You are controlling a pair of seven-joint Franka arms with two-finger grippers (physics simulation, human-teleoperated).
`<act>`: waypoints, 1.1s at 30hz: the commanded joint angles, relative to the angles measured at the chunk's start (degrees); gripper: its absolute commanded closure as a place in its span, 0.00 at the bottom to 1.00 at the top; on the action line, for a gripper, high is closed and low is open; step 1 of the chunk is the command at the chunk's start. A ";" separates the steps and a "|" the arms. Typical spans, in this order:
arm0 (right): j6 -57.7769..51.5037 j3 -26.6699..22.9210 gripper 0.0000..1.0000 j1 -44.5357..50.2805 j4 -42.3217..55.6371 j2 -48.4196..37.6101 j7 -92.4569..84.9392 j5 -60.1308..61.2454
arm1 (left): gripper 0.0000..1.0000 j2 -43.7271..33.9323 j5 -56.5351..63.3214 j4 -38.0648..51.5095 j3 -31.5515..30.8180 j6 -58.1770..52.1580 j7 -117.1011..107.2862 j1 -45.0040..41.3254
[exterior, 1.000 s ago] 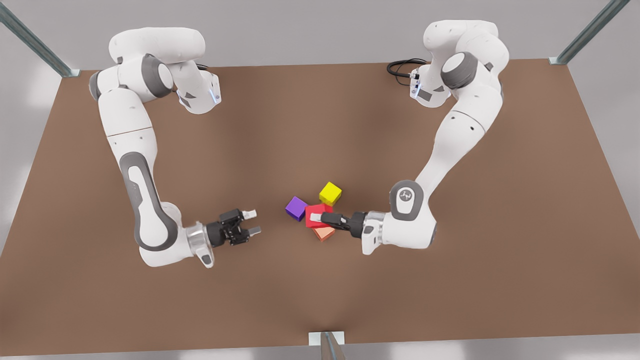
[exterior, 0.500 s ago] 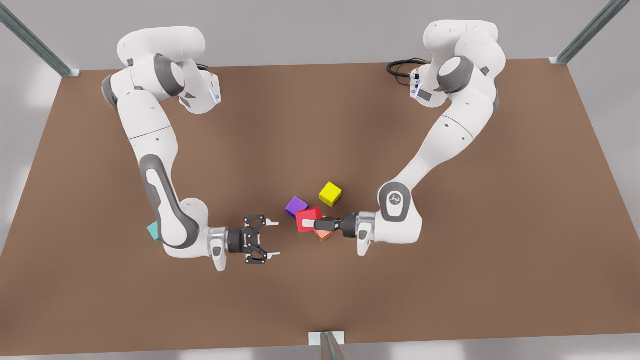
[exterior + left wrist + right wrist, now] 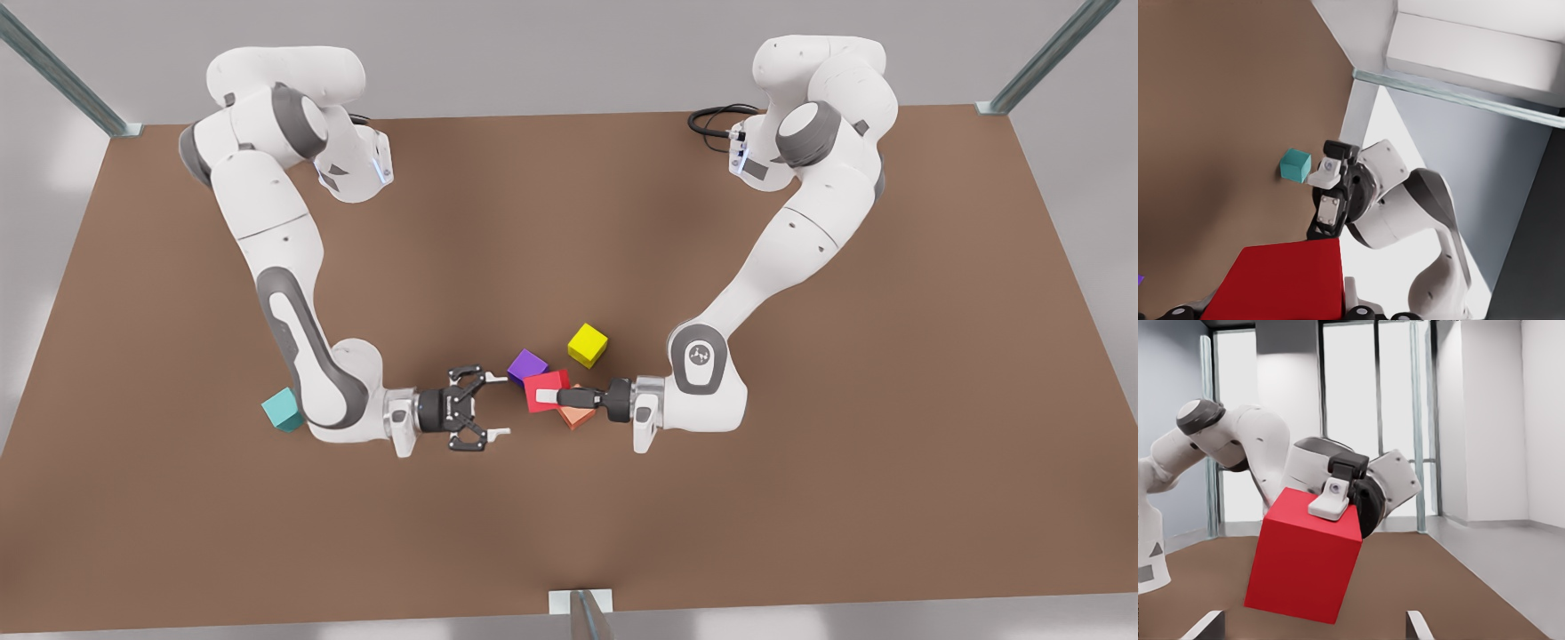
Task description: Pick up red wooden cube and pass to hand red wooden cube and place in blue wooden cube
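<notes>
While the red wooden cube [image 3: 544, 380] hangs in the middle of the brown table [image 3: 800, 489], it sits clamped in the left gripper [image 3: 549, 394], the one reaching in from the front view's right. One pale finger [image 3: 1330, 501] lies across its upper face in the right wrist view, and the cube is pinched firmly.

It's a cube, so no long axis to call, all sides equal. It is tilted, though: in the right wrist view the red cube [image 3: 1305, 567] leans with one lower corner dipping, no face square to the table. In the left wrist view the red cube [image 3: 1281, 280] sits right at that gripper's tips, a flat face pointing toward the other arm.

Facing it from the front view's left comes the right gripper [image 3: 496, 406], fingers spread wide, level with the cube. The cube lies just beyond those fingertips, near but apart, not between them. The left wrist view catches that right gripper [image 3: 1327, 193] head-on, pads parted.

Around the handover: a purple cube [image 3: 527, 365] just beside the red one, a yellow cube [image 3: 588, 344] a little farther back, and a salmon-orange cube [image 3: 578, 416] partly hidden under the left gripper. The blue wooden cube [image 3: 282, 410] rests well apart, by the right arm's elbow, and shows on the table in the left wrist view [image 3: 1295, 166].
</notes>
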 commanded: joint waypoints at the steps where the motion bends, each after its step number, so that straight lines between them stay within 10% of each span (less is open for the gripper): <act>1: -1.32 0.55 0.00 -0.02 -0.80 -0.83 -15.72 0.08 | 0.38 -0.10 -0.76 -0.36 -0.04 -0.01 10.56 0.05; 29: 4.04 0.99 0.00 5.60 0.08 1.46 -14.67 5.79 | 0.38 -0.01 -1.12 -0.80 -0.04 2.71 12.15 -0.83; 32: 4.04 0.99 0.44 5.78 1.13 2.42 -14.67 5.79 | 0.38 -0.01 -1.12 -0.80 -0.04 2.71 12.24 -0.83; 33: 4.04 0.99 0.44 5.69 1.22 2.42 -14.67 5.79 | 0.37 -0.01 -1.12 -0.80 -0.04 2.71 12.23 -0.83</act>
